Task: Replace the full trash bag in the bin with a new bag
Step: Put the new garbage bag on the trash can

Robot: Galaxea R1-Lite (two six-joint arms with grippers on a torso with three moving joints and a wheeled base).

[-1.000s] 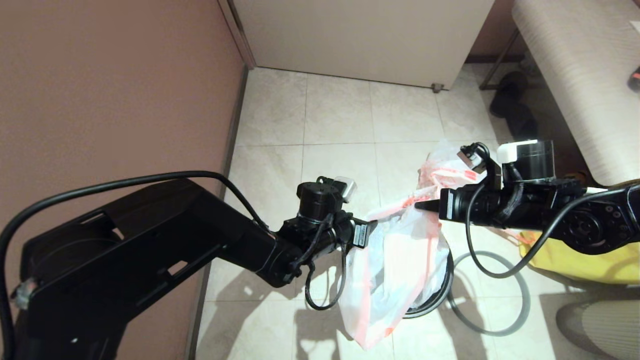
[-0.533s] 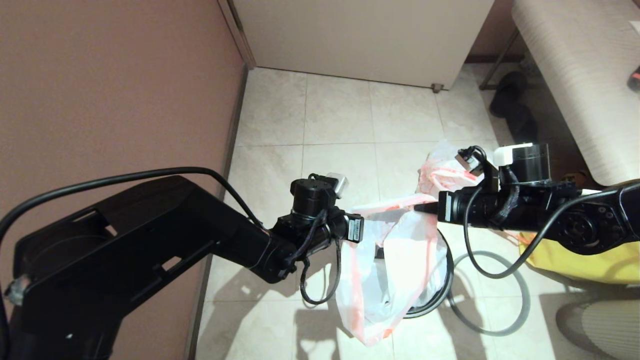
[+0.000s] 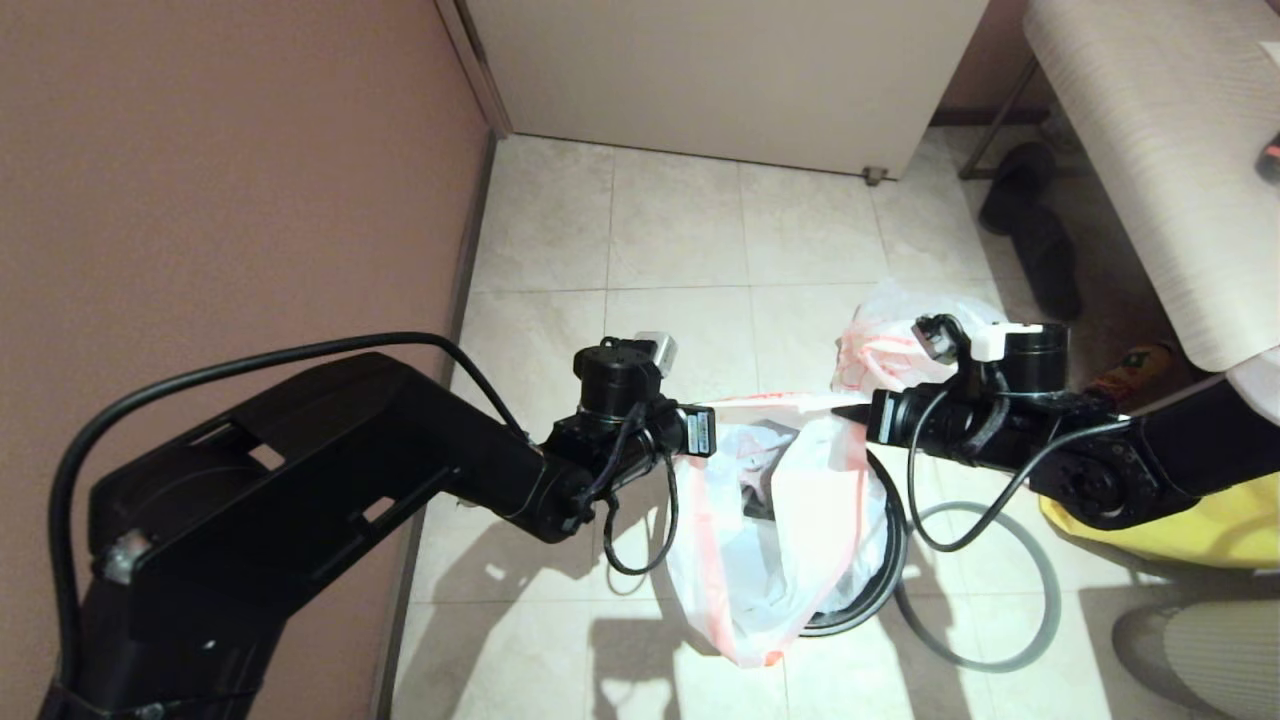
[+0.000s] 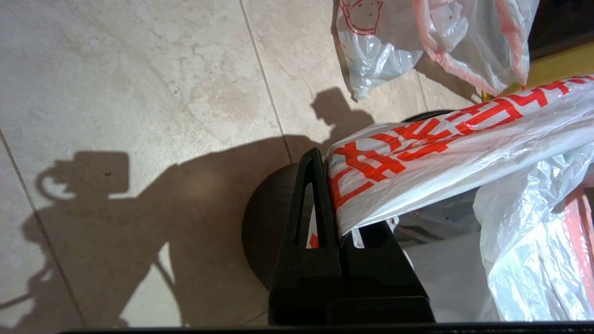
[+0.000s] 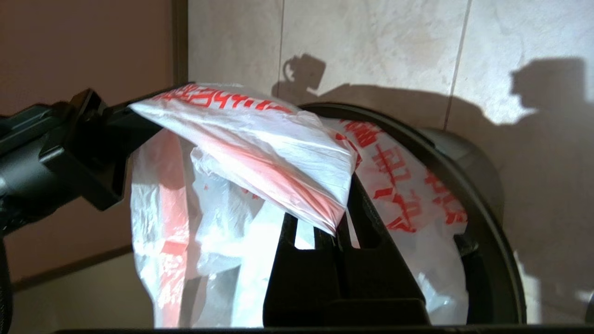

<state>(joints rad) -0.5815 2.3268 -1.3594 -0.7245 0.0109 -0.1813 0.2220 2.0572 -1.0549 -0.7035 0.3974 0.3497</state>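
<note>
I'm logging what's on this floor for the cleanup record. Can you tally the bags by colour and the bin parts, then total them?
White plastic bags: 2, the new bag stretched between the left gripper and right gripper, and the full trash bag behind.
Yellow bags: 1, the yellow fabric bag.
Black bins: 1, the bin.
Grey hoops: 1, the grey hoop.
Total: 5

Beige tile floor (image 3: pixel 680 230): carries black bin (image 3: pixel 880 585), grey hoop (image 3: pixel 1040 610), full trash bag (image 3: pixel 880 350), yellow bag (image 3: pixel 1200 525).
</note>
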